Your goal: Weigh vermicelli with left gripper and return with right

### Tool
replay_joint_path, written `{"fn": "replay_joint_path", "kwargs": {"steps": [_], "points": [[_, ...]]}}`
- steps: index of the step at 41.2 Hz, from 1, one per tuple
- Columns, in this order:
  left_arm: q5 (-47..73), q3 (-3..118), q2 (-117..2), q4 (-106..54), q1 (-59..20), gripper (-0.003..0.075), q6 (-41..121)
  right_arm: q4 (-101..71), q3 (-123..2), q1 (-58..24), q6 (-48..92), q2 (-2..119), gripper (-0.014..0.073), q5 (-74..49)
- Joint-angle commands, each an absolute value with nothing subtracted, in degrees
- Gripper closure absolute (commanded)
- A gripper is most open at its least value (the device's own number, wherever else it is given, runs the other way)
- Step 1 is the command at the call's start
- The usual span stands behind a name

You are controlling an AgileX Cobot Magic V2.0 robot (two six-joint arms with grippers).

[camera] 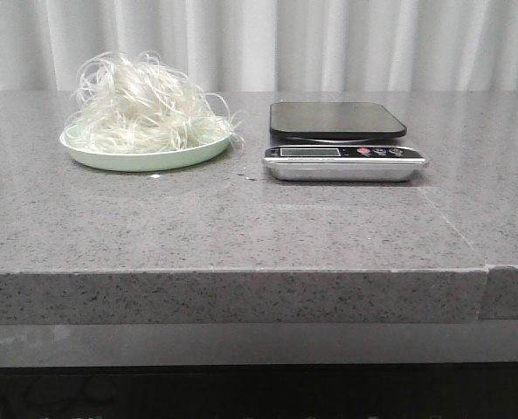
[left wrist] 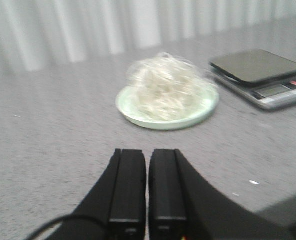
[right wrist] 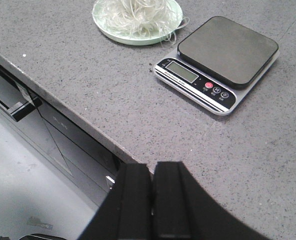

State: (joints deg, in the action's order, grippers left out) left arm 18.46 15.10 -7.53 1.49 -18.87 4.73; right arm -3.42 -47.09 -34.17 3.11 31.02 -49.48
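The vermicelli [camera: 141, 105] is a fluffy white mound on a pale green plate [camera: 145, 159] at the left of the grey counter. It shows too in the left wrist view as vermicelli [left wrist: 165, 87] and in the right wrist view as vermicelli [right wrist: 137, 12]. To its right stands the kitchen scale [camera: 341, 140], its dark platform bare; the same scale [right wrist: 220, 62] is in the right wrist view. My left gripper [left wrist: 147, 152] is shut and empty, well short of the plate. My right gripper [right wrist: 152, 166] is shut and empty above the counter's front edge. Neither gripper appears in the front view.
The grey stone counter [camera: 259, 227] has a seam [camera: 486, 288] at its front right. White curtains [camera: 328, 44] hang behind it. Below the counter edge, dark cabinet fronts [right wrist: 53, 125] show in the right wrist view.
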Motion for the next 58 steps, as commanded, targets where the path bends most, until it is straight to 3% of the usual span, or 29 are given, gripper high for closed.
{"fn": "replay_joint_path", "kwargs": {"steps": [1, 7, 16, 58], "points": [[3.7, 9.0, -3.1, 1.3, -14.7, 0.0579, 4.1, -3.0, -48.5, -33.9, 3.0, 31.2, 0.0449, -46.1], [-3.5, -0.2, 1.6, -1.6, -9.5, 0.0579, 4.1, -3.0, -48.5, -33.9, 3.0, 31.2, 0.0449, -46.1], [-2.3, -0.5, 1.5, -3.0, -5.9, 0.0579, 4.1, -3.1, -48.5, -33.9, 3.0, 31.2, 0.0449, -46.3], [-2.4, -0.5, 1.5, -3.0, -5.0, 0.0579, 4.1, -3.1, -48.5, -33.9, 3.0, 31.2, 0.0449, -46.3]]}}
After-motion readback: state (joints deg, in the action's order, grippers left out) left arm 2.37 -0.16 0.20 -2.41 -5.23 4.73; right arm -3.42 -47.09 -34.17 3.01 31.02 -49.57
